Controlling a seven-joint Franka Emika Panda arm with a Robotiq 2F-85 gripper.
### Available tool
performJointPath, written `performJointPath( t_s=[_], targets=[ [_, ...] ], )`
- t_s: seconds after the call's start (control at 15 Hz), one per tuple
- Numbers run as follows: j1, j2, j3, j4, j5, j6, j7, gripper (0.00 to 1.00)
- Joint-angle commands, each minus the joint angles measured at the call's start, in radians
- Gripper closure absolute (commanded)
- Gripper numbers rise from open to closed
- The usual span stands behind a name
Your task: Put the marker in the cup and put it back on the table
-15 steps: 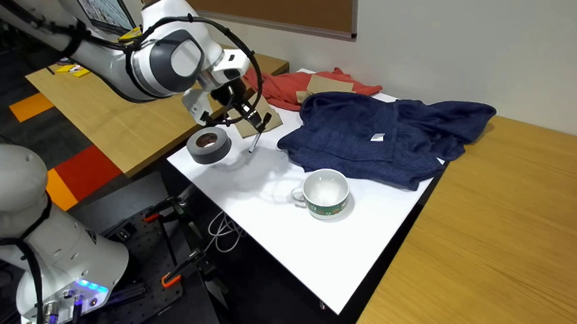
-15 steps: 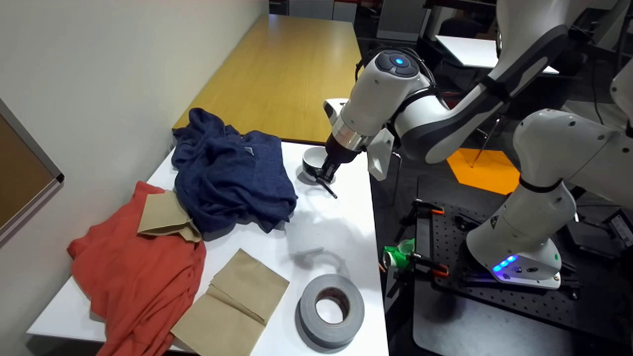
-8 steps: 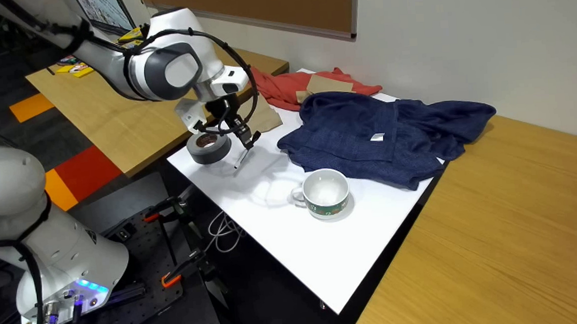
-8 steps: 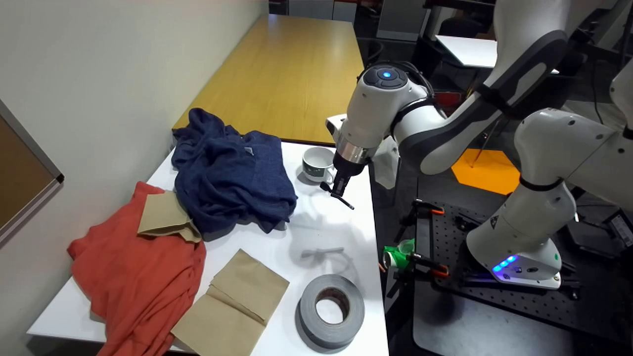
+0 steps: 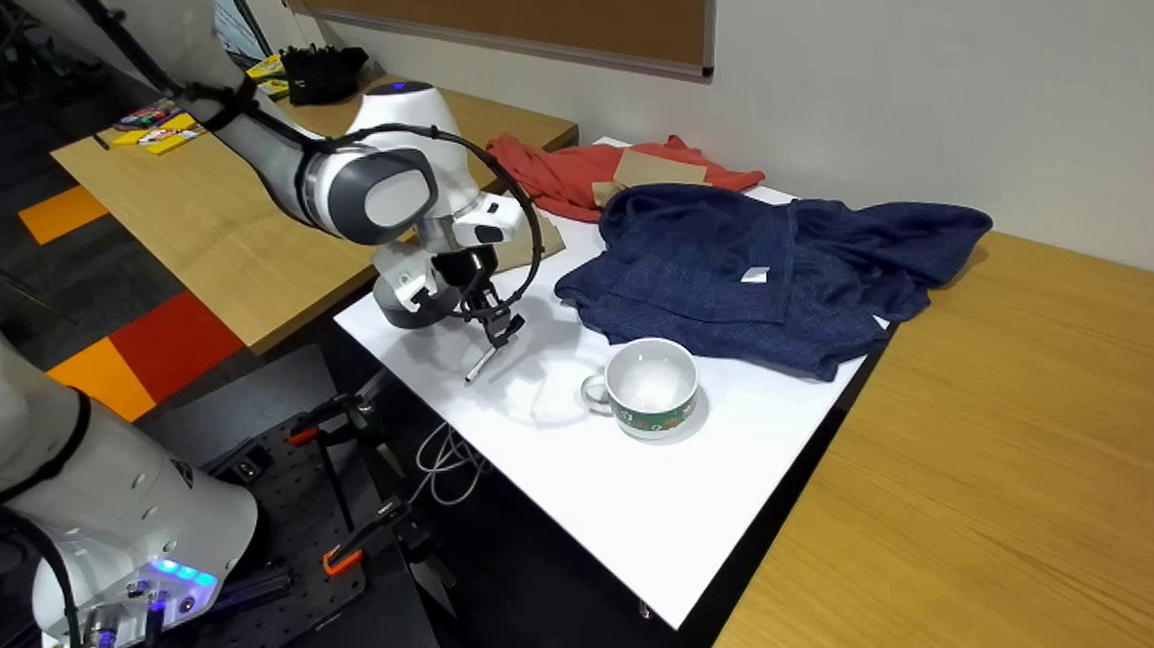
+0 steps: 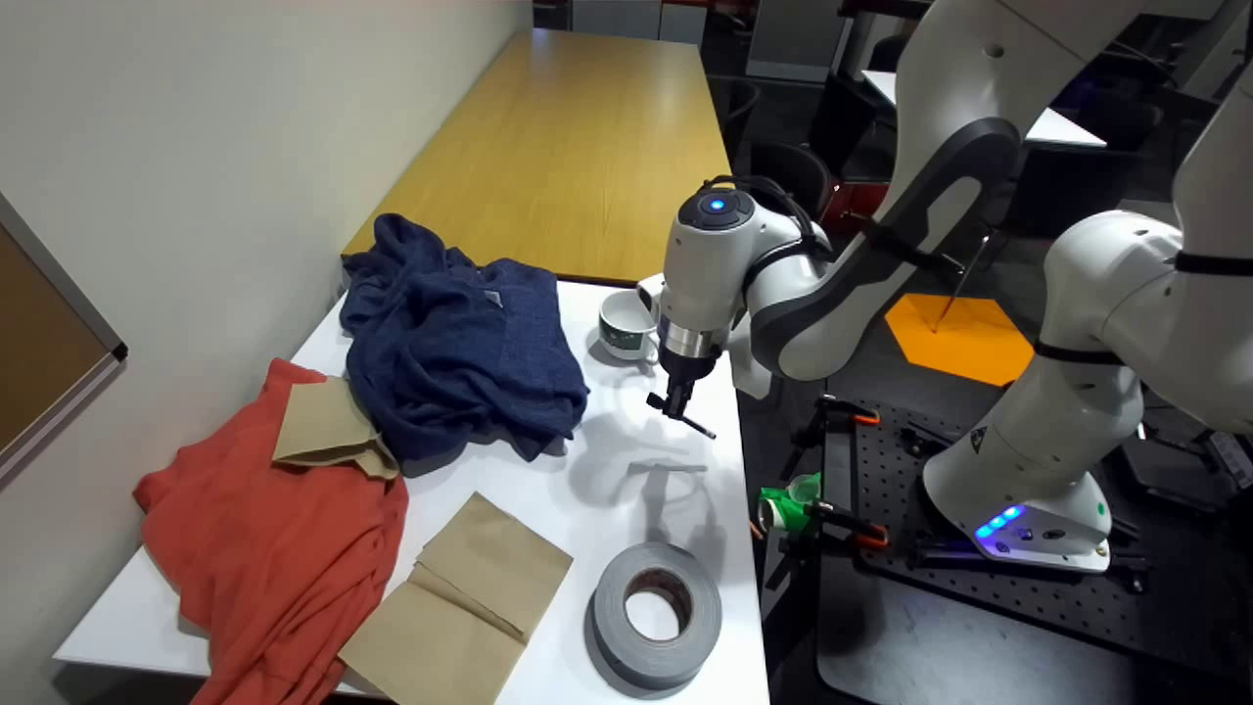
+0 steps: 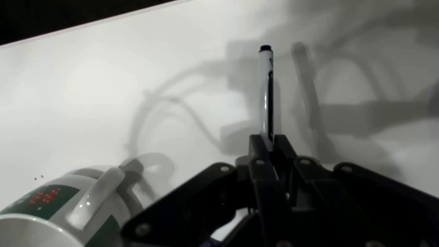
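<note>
Jaws pinched together, marker (image 7: 265, 92) between tips

White arm (image 6: 954, 83), black gripper (image 7: 269, 140)

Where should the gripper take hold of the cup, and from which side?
The cup is probably best taken by its rim, clear of the handle, from above: it stands upright with a wide, open mouth that leaves the rim free to straddle. The gripper must first release the marker.
</note>
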Motion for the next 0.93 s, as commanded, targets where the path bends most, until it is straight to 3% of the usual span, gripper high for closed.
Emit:
performJointPath(
  t_s=[0.0, 0.13, 0.2, 0.27, 0.8, 0.87],
  targets=[
    [-0.089, 0.080, 0.068, 0.062, -0.032, 0.009, 0.013, 0.97],
    [-0.103, 0.105, 0.075, 0.085, -0.039, 0.005, 0.015, 0.97],
    [-0.102, 0.114, 0.073, 0.096, -0.045, 0.000, 0.021, 0.64],
    [-0.102, 0.121, 0.072, 0.104, -0.046, 0.000, 0.021, 0.62],
    [-0.097, 0.134, 0.067, 0.133, -0.054, 0.003, 0.023, 0.04],
    [-0.096, 0.133, 0.066, 0.133, -0.058, 0.004, 0.025, 0.01]
  ],
)
